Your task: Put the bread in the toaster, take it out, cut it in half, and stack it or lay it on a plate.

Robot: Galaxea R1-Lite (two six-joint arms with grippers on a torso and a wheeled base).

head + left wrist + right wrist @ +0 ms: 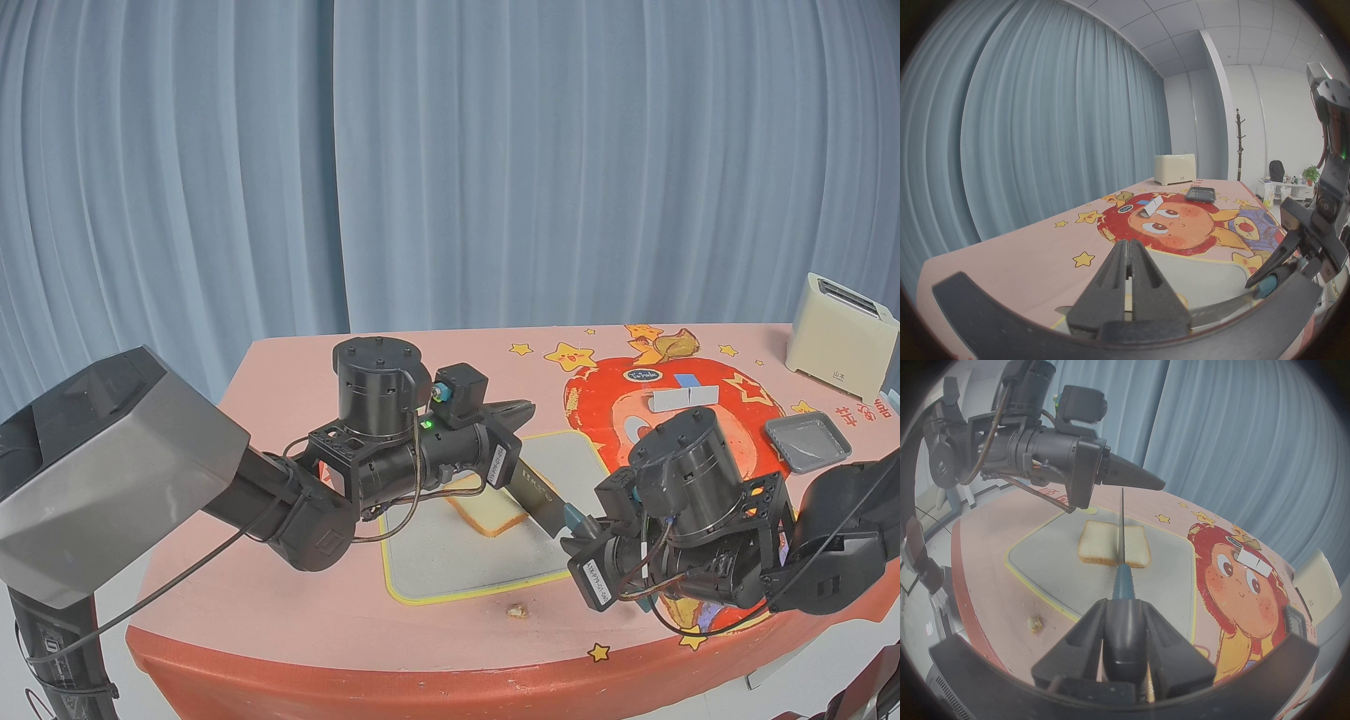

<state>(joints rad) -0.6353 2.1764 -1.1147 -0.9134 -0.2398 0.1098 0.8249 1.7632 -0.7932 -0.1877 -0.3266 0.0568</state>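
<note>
The table (281,394) in front of me is covered in a pink cloth printed with a large cartoon figure and stars. On its near middle lies a grey cutting mat (450,553) with a yellow border. Far off at the table's back right corner stands the cream toaster (841,337), upright, slots up, well apart from everything else.

My left gripper (520,411) hangs over the far side of the mat, pointing toward the right arm. In the left wrist view I see its fingers (1113,267) pressed together with only a thin slit between them and nothing pinched. From the right wrist view it sits above the far end of the blade, and I cannot tell whether it touches anything below.

My right gripper (1124,608) is low over the near right edge of the mat, clamped around the dark handle of the knife (1121,533). The blade runs away from it, edge down, across the middle of the bread.

A grey square plate (808,442) sits on the cloth to the right, between the toaster and my right arm.

The bread (1099,547), one pale slice with a brown crust, lies flat on the mat, under the blade and partly under my left wrist in the head view.

A small white folded card (684,397) lies on the cartoon's face. A single crumb (517,611) rests on the cloth just off the mat's near edge.
</note>
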